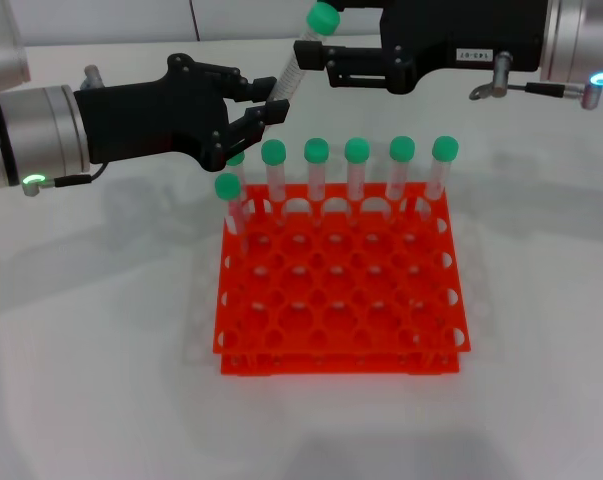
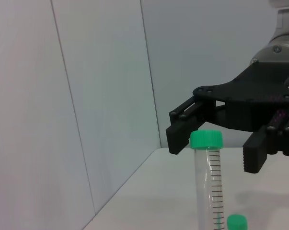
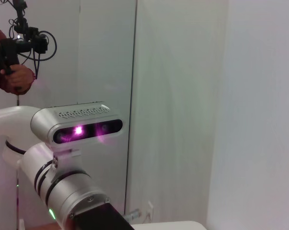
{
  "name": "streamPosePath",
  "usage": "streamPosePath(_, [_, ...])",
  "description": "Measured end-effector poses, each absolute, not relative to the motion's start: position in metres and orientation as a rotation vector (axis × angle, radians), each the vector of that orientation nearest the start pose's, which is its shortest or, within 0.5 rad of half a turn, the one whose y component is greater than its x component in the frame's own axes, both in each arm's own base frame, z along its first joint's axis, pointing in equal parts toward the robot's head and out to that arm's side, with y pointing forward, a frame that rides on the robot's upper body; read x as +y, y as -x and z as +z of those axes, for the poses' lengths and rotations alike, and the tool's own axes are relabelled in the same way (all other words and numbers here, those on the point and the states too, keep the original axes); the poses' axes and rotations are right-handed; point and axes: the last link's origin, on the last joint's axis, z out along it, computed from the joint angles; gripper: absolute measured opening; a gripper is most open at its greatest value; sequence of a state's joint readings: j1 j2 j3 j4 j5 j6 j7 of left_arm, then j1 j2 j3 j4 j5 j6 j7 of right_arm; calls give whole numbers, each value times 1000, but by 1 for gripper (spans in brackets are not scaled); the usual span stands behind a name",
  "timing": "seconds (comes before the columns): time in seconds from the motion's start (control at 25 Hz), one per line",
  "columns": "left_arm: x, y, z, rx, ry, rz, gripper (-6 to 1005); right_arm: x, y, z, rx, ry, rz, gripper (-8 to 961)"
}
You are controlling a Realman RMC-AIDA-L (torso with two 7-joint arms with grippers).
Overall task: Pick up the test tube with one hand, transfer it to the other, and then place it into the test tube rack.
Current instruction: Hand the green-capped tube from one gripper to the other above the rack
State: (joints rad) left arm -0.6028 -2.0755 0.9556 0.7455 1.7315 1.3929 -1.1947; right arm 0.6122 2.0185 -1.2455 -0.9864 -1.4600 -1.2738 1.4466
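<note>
While the handover is under way, the test tube point(image 1: 293, 68) hangs tilted between both pincers, above the rack's far edge.

Head view: left pincer point(image 1: 266, 108), upper left, matte black, clamped on the tube's lower end; right pincer point(image 1: 328, 48), top centre, white label, fingers either side of the tube near its green cap point(image 1: 323, 17) — gripping or not, cannot tell. Test tube rack point(image 1: 343, 300), glossy orange-red, round holes, mid-frame on the white bench point(image 1: 541, 330); seven capped tubes point(image 1: 357, 168) stand in it.
Left wrist view: right pincer's fingers spread, cap between them, ribbed clear tube below.
Right wrist view: the left arm's silver wrist point(image 3: 63, 189) and a person at the left edge; tube unseen.
Left to do: release, then racking.
</note>
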Motion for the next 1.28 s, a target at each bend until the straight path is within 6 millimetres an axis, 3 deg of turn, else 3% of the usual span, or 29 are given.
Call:
streamPosePath(0.24, [375, 196, -2, -86, 2678, -705, 193, 390, -117, 22, 34, 2658, 870, 634])
streamPosePath(1.28, [375, 196, -2, -84, 2678, -703, 194, 390, -123, 25, 51, 2641, 860, 446])
